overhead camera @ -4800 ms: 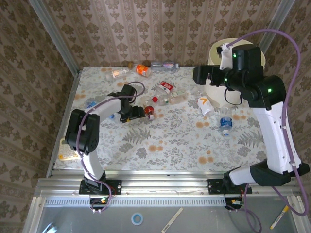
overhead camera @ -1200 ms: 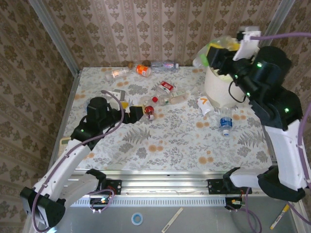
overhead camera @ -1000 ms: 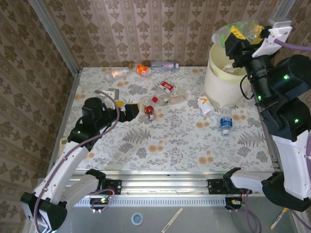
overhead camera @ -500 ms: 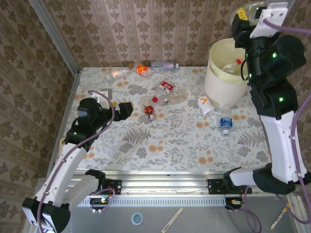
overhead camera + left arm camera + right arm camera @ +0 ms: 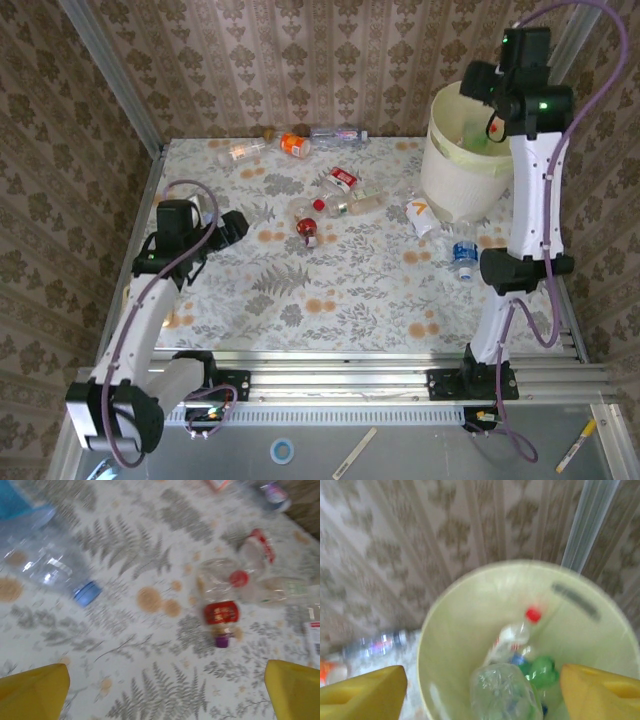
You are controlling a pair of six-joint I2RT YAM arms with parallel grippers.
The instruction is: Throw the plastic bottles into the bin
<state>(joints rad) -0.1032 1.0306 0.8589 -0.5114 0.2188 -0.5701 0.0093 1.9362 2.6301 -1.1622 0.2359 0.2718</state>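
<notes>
Right gripper [image 5: 483, 675] moved over bin [image 5: 435, 630] and spread open, clear bottle [image 5: 502, 692] now inside (among others); left gripper [image 5: 166, 667] drew back leftward from red-capped bottle [image 5: 218, 592].

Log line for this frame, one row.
left gripper open above bottles on table | right gripper open over bin | clear bottle inside bin

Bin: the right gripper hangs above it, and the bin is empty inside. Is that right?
Not empty. The right wrist view shows the bin holding a red-capped bottle, a green bottle and a crushed clear bottle. The right gripper does hang above it.
</notes>
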